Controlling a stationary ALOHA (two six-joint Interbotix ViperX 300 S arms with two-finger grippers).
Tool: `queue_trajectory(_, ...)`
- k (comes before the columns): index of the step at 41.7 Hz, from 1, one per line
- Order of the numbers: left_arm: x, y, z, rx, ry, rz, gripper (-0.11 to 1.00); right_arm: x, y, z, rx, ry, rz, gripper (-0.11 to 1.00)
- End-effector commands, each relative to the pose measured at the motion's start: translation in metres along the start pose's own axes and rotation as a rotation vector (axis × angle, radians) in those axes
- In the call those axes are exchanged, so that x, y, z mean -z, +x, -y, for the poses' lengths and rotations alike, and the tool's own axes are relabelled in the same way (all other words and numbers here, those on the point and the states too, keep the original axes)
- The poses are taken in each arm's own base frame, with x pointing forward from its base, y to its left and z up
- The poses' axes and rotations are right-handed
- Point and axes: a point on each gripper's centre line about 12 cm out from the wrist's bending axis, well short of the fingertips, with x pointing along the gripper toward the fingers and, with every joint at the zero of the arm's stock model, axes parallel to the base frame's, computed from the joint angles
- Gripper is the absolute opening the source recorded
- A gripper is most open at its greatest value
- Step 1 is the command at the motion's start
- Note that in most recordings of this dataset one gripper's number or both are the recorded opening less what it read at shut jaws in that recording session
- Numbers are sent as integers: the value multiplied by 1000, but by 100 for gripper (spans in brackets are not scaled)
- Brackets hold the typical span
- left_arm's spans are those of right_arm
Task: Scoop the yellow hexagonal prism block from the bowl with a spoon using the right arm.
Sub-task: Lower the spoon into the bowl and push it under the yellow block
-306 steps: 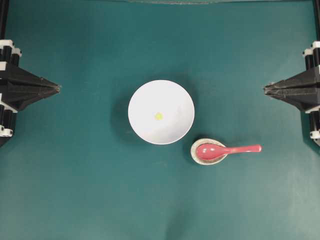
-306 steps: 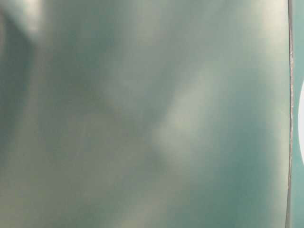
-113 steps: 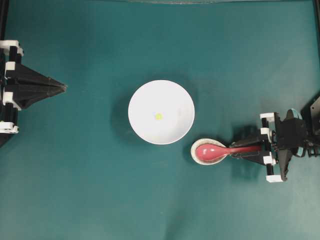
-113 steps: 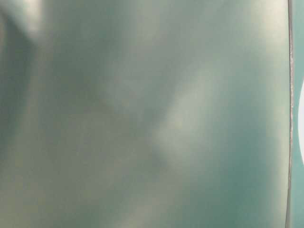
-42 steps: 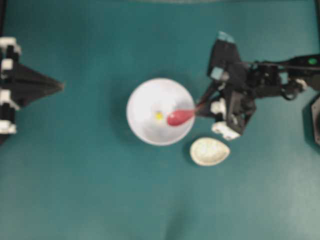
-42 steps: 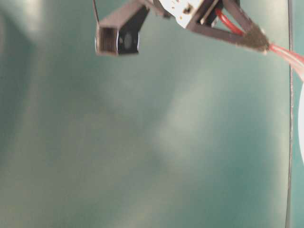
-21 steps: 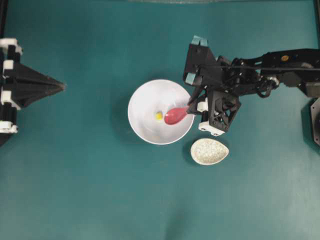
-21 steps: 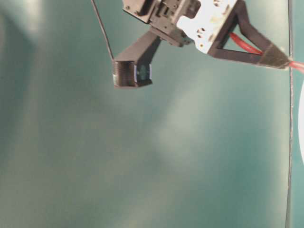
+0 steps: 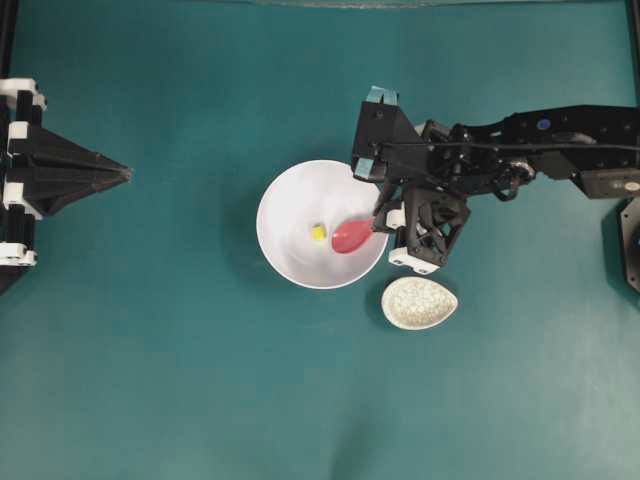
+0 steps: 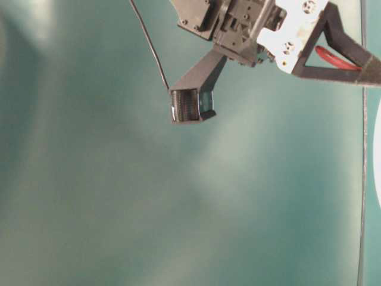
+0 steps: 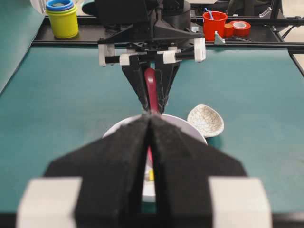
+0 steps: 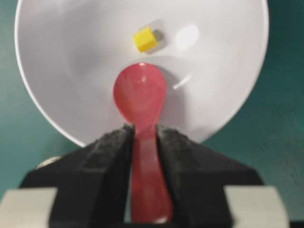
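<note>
So the white bowl (image 9: 322, 224) sits about mid-table, with the little speckled dish (image 9: 419, 303) just off its lower right rim. My right gripper (image 9: 378, 222) is clamped on the red spoon (image 12: 140, 123) handle, scoop down inside the bowl's right half, while my left gripper (image 9: 124, 173) sits pinched shut at the left edge. The tiny yellow block (image 12: 145, 39) lies near the bowl's centre, just past the spoon tip, not touching it.

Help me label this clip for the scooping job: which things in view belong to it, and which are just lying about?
Belonging to the job:
- bowl
- yellow block in the bowl
- red spoon, its scoop just short of the block
- right gripper, shut on the spoon's handle

Lying about:
- speckled dish beside the bowl
- left gripper, shut, off to the side
- stacked cups, red cup and tape roll beyond the table
</note>
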Motion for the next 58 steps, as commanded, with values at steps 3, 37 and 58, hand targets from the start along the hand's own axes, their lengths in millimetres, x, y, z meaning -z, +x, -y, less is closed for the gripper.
queue_trajectory(3, -8, 2, 0, -2, 3, 20, 0, -14, -5, -2, 0, -7, 53, 24)
queue_trajectory(37, -9, 1, 0, -2, 3, 23, 0, -36, 6, 5, 23, -2, 193, 24)
queue_trajectory(58, -9, 1, -1, -2, 3, 24, 0, -46, 4, 5, 27, 2, 276, 24)
